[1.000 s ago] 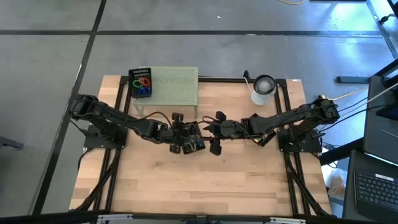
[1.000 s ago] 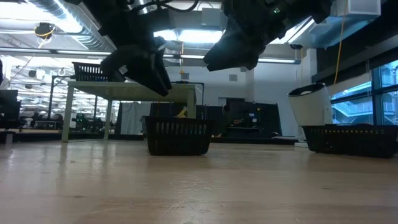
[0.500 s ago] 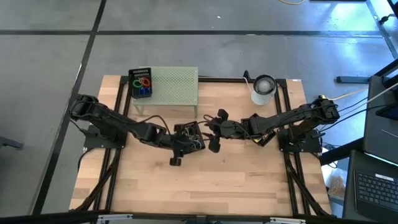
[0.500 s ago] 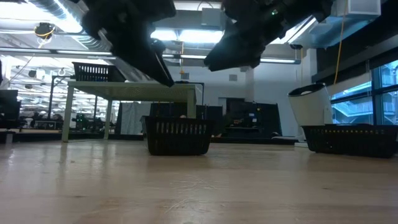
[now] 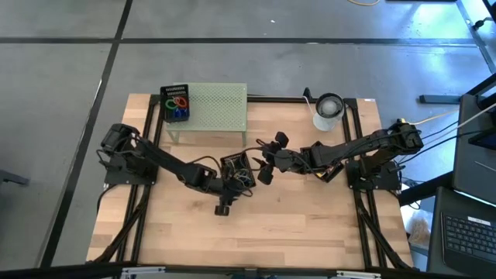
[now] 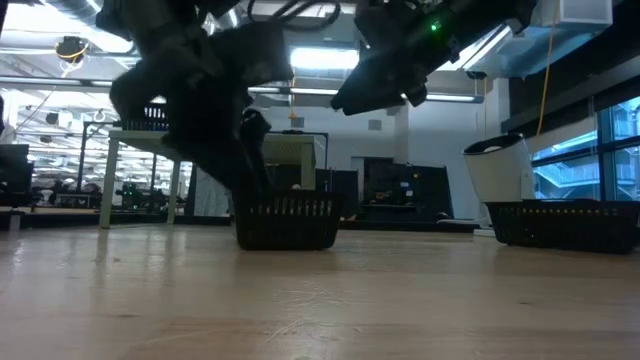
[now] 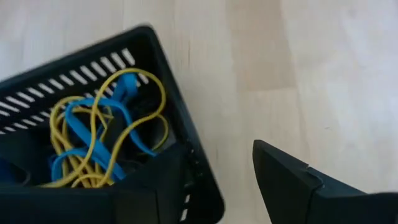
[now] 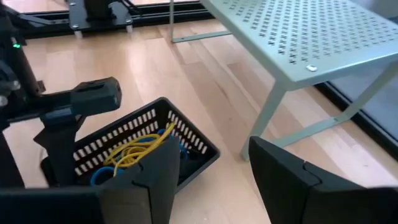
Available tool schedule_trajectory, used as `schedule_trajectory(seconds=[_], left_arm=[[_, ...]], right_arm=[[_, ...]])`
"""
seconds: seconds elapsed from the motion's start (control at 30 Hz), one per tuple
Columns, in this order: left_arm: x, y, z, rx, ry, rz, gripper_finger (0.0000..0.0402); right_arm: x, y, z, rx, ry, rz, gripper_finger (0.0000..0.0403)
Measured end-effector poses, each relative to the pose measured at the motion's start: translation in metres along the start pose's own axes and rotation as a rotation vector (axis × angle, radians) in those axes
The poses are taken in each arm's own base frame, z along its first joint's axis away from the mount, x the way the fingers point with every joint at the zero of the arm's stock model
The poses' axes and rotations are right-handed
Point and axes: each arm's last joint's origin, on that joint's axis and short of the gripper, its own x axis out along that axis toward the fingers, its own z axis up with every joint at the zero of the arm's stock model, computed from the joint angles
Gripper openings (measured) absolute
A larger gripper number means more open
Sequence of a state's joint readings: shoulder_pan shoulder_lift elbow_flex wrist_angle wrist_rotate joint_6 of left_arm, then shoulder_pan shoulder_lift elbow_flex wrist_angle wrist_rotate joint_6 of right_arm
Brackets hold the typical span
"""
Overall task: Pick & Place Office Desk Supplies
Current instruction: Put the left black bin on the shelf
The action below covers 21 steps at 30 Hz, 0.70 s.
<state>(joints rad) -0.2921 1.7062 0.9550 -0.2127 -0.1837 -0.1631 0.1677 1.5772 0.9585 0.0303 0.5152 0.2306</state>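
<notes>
Baskets first: a small black slotted basket (image 5: 237, 168) sits mid-table, just in front of the pale-green mesh stand (image 5: 214, 107), and holds a tangle of yellow and blue bands (image 7: 102, 134). A second black basket (image 5: 175, 104), with red, green and blue loop clips (image 5: 180, 104) in it, rests on the stand's left end. The left gripper (image 5: 225, 195) hangs low at the near side of the mid-table basket, its fingers (image 7: 305, 186) spread apart with the basket's wall between them; one finger lies along the basket's wall, the other over bare wood. The right gripper (image 5: 269, 155) hovers just beside the same basket on its other side, raised off the table, its fingers also apart but empty. A white cylindrical container (image 5: 328, 111) stands at the table's far right, well apart from both.
</notes>
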Motion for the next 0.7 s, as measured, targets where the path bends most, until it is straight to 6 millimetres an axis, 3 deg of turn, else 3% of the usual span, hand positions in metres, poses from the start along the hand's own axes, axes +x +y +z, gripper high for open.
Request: schedule_trajectory(seconds=[0.33, 0.5, 0.7], left_arm=[[0.003, 0.001, -0.002, 0.004, 0.010, 0.054, 0.0160], [0.003, 0.000, -0.002, 0.067, 0.015, 0.028, 0.0100], [0.003, 0.000, -0.002, 0.120, 0.017, 0.025, 0.0012]], right_arm=[[-0.006, 0.006, -0.001, -0.062, -0.044, -0.149, 0.0194], [-0.009, 0.009, -0.002, -0.111, -0.054, -0.185, 0.0194], [-0.009, 0.013, -0.003, -0.133, -0.025, -0.050, 0.0194]])
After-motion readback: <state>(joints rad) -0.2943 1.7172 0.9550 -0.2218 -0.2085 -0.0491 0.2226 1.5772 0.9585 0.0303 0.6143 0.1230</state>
